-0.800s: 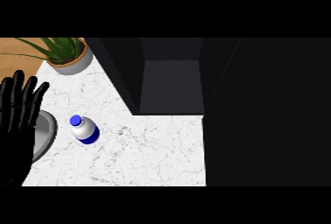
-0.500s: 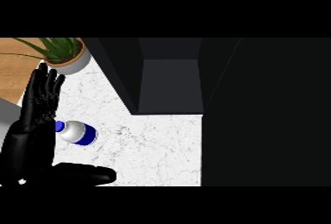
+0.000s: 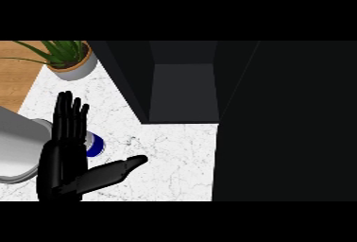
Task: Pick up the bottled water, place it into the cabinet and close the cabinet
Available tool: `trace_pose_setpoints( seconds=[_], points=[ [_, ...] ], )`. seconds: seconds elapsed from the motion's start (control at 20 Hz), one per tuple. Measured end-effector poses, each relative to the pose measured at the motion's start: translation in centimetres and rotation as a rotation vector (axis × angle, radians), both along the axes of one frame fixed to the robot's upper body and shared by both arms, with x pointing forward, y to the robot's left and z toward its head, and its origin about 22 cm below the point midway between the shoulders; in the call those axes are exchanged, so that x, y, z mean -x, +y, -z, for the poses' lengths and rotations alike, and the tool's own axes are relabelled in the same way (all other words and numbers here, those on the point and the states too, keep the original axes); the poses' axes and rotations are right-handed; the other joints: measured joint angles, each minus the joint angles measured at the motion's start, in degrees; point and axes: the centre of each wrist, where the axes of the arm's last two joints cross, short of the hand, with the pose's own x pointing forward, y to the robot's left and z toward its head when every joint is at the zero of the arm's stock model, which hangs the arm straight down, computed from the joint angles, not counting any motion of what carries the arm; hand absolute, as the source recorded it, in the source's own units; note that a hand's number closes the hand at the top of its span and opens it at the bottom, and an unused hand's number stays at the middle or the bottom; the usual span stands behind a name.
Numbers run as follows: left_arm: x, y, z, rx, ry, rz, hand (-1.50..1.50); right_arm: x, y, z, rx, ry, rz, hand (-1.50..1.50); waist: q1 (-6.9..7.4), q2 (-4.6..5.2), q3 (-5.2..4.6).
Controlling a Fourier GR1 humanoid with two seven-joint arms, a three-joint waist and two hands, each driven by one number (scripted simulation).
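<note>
Robot hand (left): a black robot hand stood in the lower left of the frame, fingers straight and close together, pointing toward the top of the frame, with the thumb stretched out to the right. It was open and held nothing.
Robot hand (right): none showed anywhere in the frame.
Bottled water: it lay just right of the left hand, at lower left on the bench; only a blue part with a bit of white peeked out from behind the fingers, between them and the thumb. The rest was hidden, and whether the hand touched it could not be told.
Bench: a white marble top with grey veins, running from the upper left down across the lower middle of the frame.
Cabinet: a dark, open box at the upper middle, its grey inner floor visible, with a broad dark panel filling the right side of the frame.
Potted plant: in the upper left corner, green blades in a pale grey pot, standing on the bench well apart from the bottle.
Wooden surface: a brown strip at the far left, beside the pot.
Grey object: a pale rounded shape at the left edge, partly behind the hand; what it was could not be told.
</note>
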Motion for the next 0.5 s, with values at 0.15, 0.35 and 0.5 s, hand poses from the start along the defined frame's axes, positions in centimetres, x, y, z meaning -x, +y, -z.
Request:
trace_pose_setpoints(
  seconds=[0.15,0.35,0.5],
  points=[
    [1.0,-0.8,-0.1,0.017,0.02,-0.017,-1.5,1.1,-0.4,-0.1,-0.019,0.016,-0.005,-1.5,0.21,-0.01,0.01],
    [2.0,-1.0,0.6,0.025,0.036,-0.024,-1.5,1.9,-0.7,0.5,-0.035,0.024,-0.009,-1.5,0.38,-0.02,-0.01],
    [3.3,-1.2,1.0,0.028,0.038,-0.029,-1.5,2.4,-1.0,0.7,-0.044,0.028,-0.009,-1.5,0.47,-0.03,0.0]
  ],
)
